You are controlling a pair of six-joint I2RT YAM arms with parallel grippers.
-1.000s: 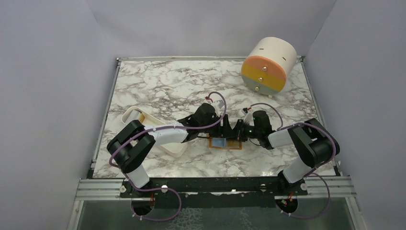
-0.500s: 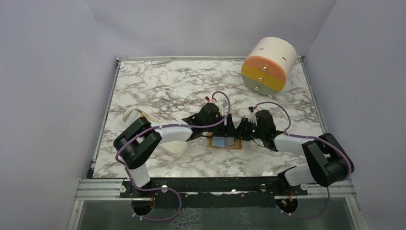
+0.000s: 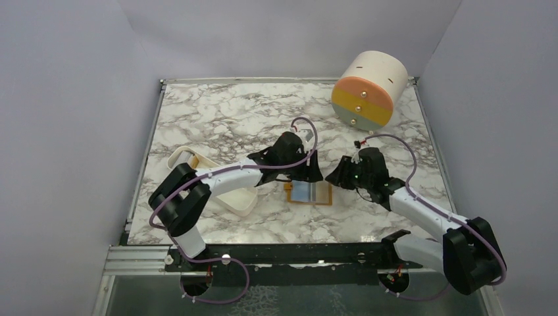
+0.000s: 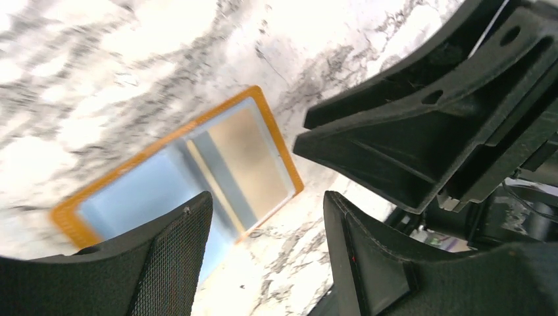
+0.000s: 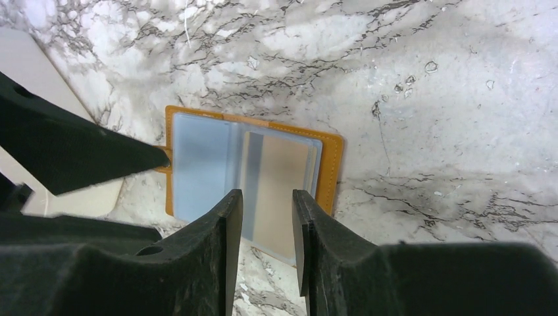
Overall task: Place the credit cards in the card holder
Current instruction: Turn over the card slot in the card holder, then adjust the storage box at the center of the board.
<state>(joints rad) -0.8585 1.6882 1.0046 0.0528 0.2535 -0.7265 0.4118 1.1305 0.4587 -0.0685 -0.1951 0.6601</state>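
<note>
**Mia:** Where is the card holder [image 3: 309, 192]?

**Ben:** It lies flat and wide open on the marble table [image 3: 217, 118], between the two arms. Its blue-grey inside faces up. I think that is so the pockets are easy to reach.

**Mia:** Is a card in it?

**Ben:** Yes, a golden card [image 5: 279, 191] with a grey stripe sits in the clear pocket on one half. It looks tucked in.

**Mia:** What are the hands doing?

**Ben:** The left gripper [image 3: 314, 175] hangs by the holder's far edge. Its fingers are apart and hold nothing. One finger tip points at the little tab on the holder's side. It may be there to keep the holder from sliding, but I can't tell if it touches.

**Mia:** And the other one?

**Ben:** The right gripper [image 3: 332, 179] is just beside the holder. Its fingers are apart too, with nothing between them.

**Mia:** Any more cards?

**Ben:** Something orange shows in the white tray [image 3: 227, 197]. I can't tell what it is.
</note>
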